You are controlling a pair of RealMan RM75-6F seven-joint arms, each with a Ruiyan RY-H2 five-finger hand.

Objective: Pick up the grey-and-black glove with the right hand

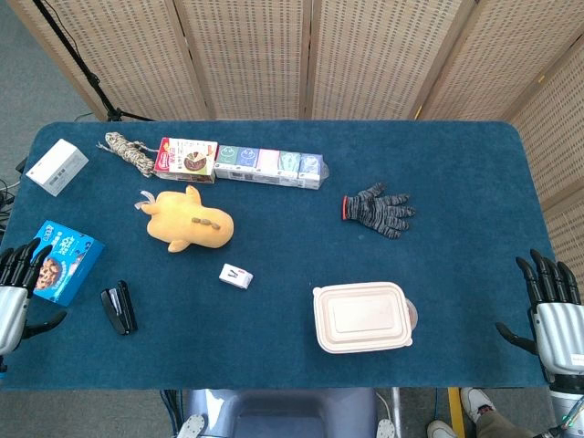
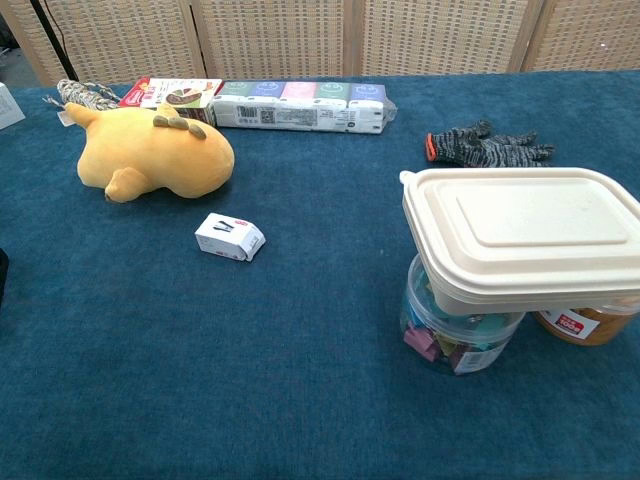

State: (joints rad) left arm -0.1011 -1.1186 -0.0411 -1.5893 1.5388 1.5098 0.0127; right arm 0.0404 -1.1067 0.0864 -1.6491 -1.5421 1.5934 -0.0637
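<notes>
Glove (image 1: 379, 212) lies untouched, right of centre in the head view; right hand (image 1: 551, 308) parked at the lower right edge.

Knit work glove, likely light, limp and floppy, nothing fragile; it should bunch and drape when lifted, so a pinch across the palm or cuff probably serves better than a fingertip. Mottled grey-and-black weave, thin orange-red band at the cuff on its left end, fingers splayed toward frame right, flat on the blue counter (image 1: 456, 164). In the chest view it sits at upper right, behind the cream lidded container (image 2: 520, 235), apart from it. Right hand holds nothing, fingers extended and apart, well away from the glove. Left hand (image 1: 16, 292) at lower left likewise released, beside the blue snack box (image 1: 62, 260).
</notes>
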